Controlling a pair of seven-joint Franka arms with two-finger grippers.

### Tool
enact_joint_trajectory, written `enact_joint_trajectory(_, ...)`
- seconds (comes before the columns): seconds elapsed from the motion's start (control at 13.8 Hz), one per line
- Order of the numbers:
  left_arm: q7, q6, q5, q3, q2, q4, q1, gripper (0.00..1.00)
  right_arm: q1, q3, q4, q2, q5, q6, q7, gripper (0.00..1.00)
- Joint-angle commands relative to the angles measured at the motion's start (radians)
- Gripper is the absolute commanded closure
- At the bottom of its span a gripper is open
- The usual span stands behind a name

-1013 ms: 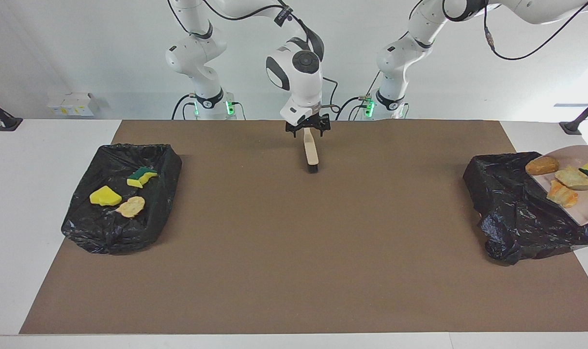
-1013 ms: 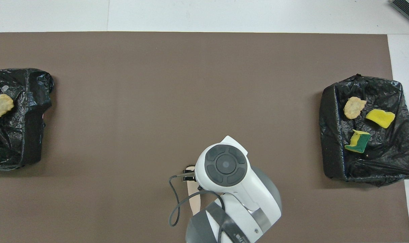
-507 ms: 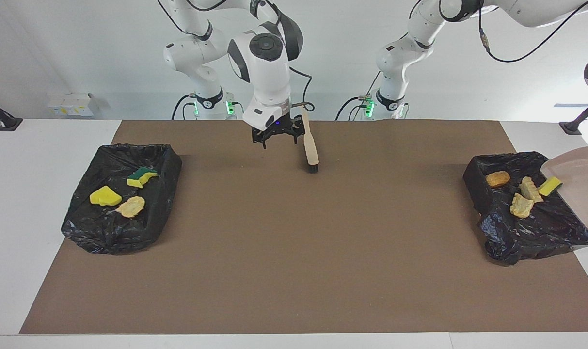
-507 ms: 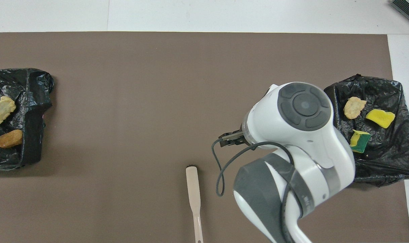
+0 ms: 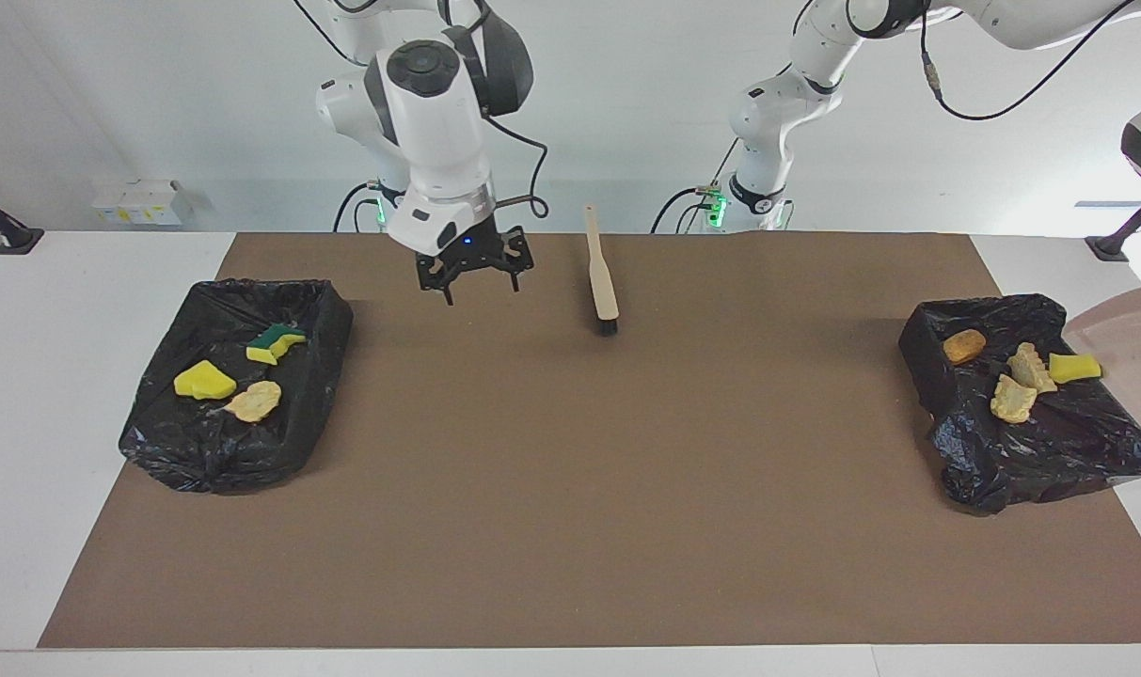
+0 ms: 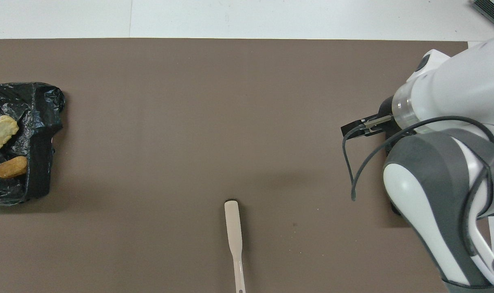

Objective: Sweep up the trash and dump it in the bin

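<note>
Four pieces of trash point(image 5: 1014, 400) now lie inside the black-lined bin point(image 5: 1031, 451) at the left arm's end of the table point(image 5: 570, 527): an orange lump, two tan lumps and a yellow sponge scrap. A second ago they were sitting on the beige dustpan point(image 5: 1130, 343), tipped over that bin; now the pan shows bare and only its edge is in the facing view, raised just beside the bin. The left end effector is out of view at that edge. It is pressed together, and I judge it to be gripping the pan's handle, though the grip itself cannot be seen. The right end effector point(image 5: 481, 285) was at the handle of the brush point(image 5: 605, 282) a second ago. It has since let go and swung away, and it now hangs with its fingers spread and empty over the mat, near the second bin point(image 5: 213, 451) at the right arm's end. The brush lies flat on the table, close to the robots, its bristle end pointing away from them. Three more scraps, two yellow sponges (one green-backed) and a tan lump, rest in that second bin. No scrap shows on the mat, so the sweeping and dumping look finished; only setting the dustpan down seems to remain.
</note>
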Motion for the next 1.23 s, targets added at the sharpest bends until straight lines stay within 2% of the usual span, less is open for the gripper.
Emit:
enact_joint_trajectory(0.0,-0.026,-0.035,-0.029,0.001,-0.027,-0.031,-0.028,1.0,-0.038,0.002,0.011,-0.014,-0.036,-0.042,-0.066,0.0)
enact_joint_trajectory(0.43,-0.032,-0.207,-0.262,-0.001,-0.035,-0.031,-0.12,1.0,-0.13,-0.092,0.011,-0.045,-0.017,-0.105,-0.33,0.0)
enact_joint_trajectory(0.58,-0.034,-0.247,-0.323,-0.005,-0.044,-0.042,-0.148,1.0,-0.136,-0.109,0.011,-0.048,-0.022,-0.12,-0.347,0.0)
enact_joint_trajectory(0.8,-0.105,-0.243,-0.454,-0.005,-0.078,-0.107,-0.181,1.0,-0.133,-0.097,0.079,-0.051,-0.026,-0.149,-0.321,0.0)
enact_joint_trajectory(1.01,-0.305,-0.241,-0.488,-0.007,-0.124,-0.201,-0.258,1.0,-0.123,-0.089,0.082,-0.063,-0.018,-0.157,-0.125,0.0)
enact_joint_trajectory(1.16,-0.406,-0.243,-0.564,-0.007,-0.127,-0.236,-0.293,1.0,-0.112,-0.087,0.082,-0.085,-0.013,-0.163,0.002,0.0)
